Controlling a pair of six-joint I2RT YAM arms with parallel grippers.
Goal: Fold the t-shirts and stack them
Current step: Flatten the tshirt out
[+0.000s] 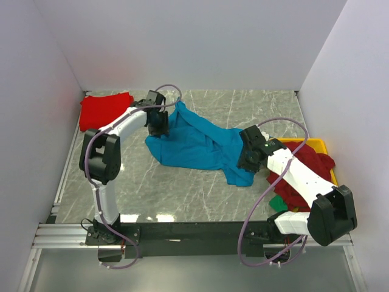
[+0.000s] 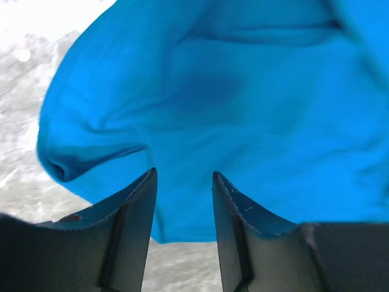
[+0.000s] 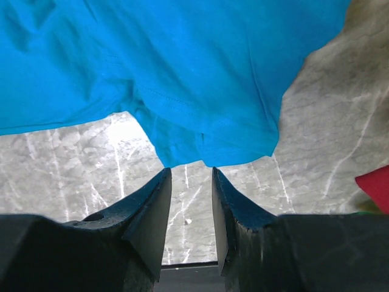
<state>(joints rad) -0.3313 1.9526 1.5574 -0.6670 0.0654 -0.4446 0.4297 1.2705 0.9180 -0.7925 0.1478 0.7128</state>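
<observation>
The marble-patterned table (image 1: 200,194) is crossed through its middle by the teal-blue t-shirt (image 1: 194,143), which is spread crumpled and unfolded from far left to near right, with ridges gathered along its centre; at the right edge the dark red and green t-shirts (image 1: 301,170) are heaped in and over the yellow tray (image 1: 317,143); in the far left corner the bright red t-shirt (image 1: 104,109) is seen folded.

The left gripper (image 2: 183,176) is found released at the teal shirt's far left end, jaws parted, cloth beyond them and nothing pinched; the right gripper (image 3: 191,173) is likewise released, jaws parted just short of the hem at the near right end.

Three hazards are judged likely. If the jaws are closed on bunched ridges rather than a clean edge, several layers would be taken and a crooked fold produced. If the near right end is drawn rightward, the heap could be snagged and pulled from the tray. If the left arm is swung farther left, the folded red shirt could be disturbed.
</observation>
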